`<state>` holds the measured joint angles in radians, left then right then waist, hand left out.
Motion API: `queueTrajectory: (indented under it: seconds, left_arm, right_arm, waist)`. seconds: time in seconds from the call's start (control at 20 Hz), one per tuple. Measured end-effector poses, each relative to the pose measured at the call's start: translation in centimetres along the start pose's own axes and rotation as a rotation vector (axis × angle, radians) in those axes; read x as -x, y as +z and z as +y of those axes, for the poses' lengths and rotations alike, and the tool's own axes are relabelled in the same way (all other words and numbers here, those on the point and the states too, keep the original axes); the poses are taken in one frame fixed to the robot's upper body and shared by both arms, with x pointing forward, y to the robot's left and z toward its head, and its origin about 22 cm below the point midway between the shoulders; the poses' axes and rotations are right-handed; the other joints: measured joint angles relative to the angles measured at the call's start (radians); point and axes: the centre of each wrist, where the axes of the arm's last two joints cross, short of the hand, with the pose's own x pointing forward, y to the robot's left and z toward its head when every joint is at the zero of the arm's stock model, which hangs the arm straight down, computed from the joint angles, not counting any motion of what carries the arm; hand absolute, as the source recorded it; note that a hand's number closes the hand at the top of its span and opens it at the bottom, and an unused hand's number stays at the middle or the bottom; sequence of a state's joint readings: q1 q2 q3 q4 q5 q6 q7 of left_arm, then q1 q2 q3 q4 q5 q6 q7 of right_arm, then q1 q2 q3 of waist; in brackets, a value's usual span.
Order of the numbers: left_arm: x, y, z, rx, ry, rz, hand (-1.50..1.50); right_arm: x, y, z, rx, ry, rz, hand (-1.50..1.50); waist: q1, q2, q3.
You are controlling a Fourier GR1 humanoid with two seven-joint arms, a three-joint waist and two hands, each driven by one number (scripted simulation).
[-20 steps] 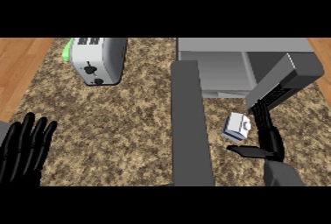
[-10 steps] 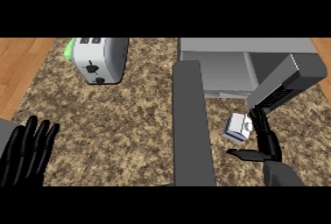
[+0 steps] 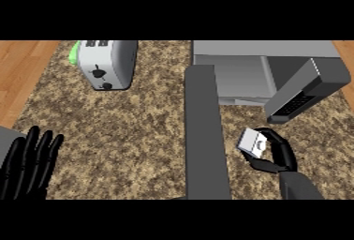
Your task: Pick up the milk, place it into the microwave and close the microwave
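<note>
- Two black hands show: the right hand [image 3: 281,156] is curled round the milk [image 3: 252,143], fingers arched over its far end and thumb tucked under its near end, so the carton sits pinched between them.
- We see the milk as a small boxy carton with flat faces, white with a grey patch. It lies on the inner side of the right hand, against the fingertips.
- Its long axis runs roughly away from us, tilted a little, with the far end leaning toward the long grey slab [image 3: 204,140]. We cannot tell whether its base touches the counter [image 3: 124,140].
- The right forearm [image 3: 301,187], smooth and grey, rises from the lower edge and angles slightly inward, with the wrist bent toward the carton.
- Beyond the right hand's fingers stands the microwave [image 3: 235,70], a pale grey box with an open cavity. Its dark keypad panel stands just above the hand.
- The slab, matte and straight-edged, stands just inward of the milk.
- The counter is speckled brown stone, rough-looking.
- The left hand [image 3: 29,164] rests at the lower left edge with its fingers straight and spread, holding nothing.
- Far ahead of the left hand sits a rounded metal toaster [image 3: 107,63].
</note>
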<state>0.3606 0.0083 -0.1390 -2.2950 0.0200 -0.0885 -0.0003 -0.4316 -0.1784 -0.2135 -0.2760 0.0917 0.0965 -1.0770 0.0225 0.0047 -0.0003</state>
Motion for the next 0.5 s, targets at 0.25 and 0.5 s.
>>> queueTrajectory:
  seconds: [0.25,0.5]
  left_arm:
    - [-0.2,-0.1,0.4,-0.009,-0.005,0.007,-1.50]
    - [-0.1,0.4,0.8,-0.026,-0.011,0.019,-1.50]
  right_arm:
    - [-0.5,-1.6,1.7,-0.073,-0.050,-0.043,1.50]
    - [-0.2,0.2,2.9,-0.076,-0.077,-0.054,1.50]
  waist:
    - [-0.006,-0.002,0.001]
    - [-0.019,-0.006,0.000]
